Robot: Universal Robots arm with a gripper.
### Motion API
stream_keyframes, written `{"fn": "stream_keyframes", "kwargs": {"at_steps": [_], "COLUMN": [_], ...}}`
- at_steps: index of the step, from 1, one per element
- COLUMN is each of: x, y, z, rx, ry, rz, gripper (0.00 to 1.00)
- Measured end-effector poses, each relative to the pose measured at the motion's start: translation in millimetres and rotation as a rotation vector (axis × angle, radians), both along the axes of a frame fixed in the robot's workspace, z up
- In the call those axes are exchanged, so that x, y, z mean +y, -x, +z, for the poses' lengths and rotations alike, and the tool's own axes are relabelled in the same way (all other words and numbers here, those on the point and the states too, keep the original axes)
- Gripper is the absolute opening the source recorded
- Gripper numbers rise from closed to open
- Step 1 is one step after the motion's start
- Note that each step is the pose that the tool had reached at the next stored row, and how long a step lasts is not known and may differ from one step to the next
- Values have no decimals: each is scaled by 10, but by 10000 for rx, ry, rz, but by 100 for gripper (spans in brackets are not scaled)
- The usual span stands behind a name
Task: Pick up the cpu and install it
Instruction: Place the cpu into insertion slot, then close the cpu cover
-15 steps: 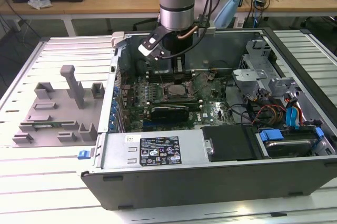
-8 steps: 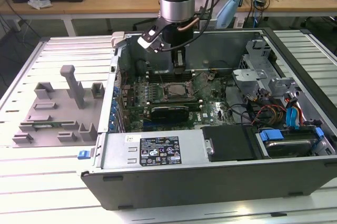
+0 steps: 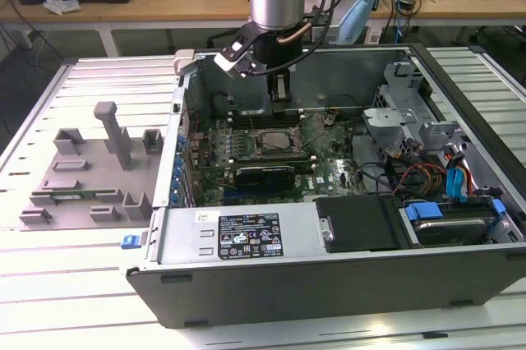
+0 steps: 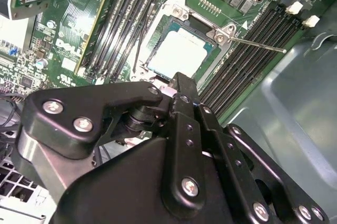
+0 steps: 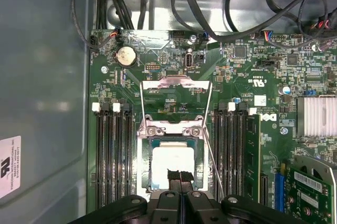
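1. My fingers (image 5: pixel 180 177) are pressed together, black tips side by side, and pinch nothing. They hang just above the near edge of the cpu (image 5: pixel 171 161).
2. The cpu is a flat square chip with a pale, silvery metal top. It lies level inside the socket frame (image 5: pixel 171 129), a bright steel surround with screw heads at its corners, in both wrist views.
3. A thin steel lever wire (image 5: pixel 213 145) runs along one side of the socket. The shiny load plate (image 5: pixel 176 83) stands folded back past the frame.
4. Long black memory slots (image 5: pixel 113 155) with white end clips flank the socket on both sides of the green motherboard (image 5: pixel 253 77).
5. A round silver coin cell (image 5: pixel 125 54) and a finned aluminium heatsink (image 5: pixel 316 116) sit on the board.
6. A white printed label (image 5: pixel 9 158) is stuck to the grey case wall (image 5: pixel 47 77); its text is too small for me to make out.
7. In the exterior view the open metal computer case (image 3: pixel 189 284) lies on a ribbed aluminium tabletop (image 3: pixel 82 284), beside a grey moulded fixture (image 3: pixel 90 169).
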State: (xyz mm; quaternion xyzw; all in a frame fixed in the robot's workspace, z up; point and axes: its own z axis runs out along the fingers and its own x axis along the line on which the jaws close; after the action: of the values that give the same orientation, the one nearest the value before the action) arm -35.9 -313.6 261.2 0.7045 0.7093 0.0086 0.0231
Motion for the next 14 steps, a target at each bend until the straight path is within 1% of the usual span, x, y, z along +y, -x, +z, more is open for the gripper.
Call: {"fn": "stream_keyframes", "kwargs": {"at_steps": [14], "x": [0], "y": [0], "z": [0], "rx": [0], "ry": [3], "rz": [0], "gripper": [11]}}
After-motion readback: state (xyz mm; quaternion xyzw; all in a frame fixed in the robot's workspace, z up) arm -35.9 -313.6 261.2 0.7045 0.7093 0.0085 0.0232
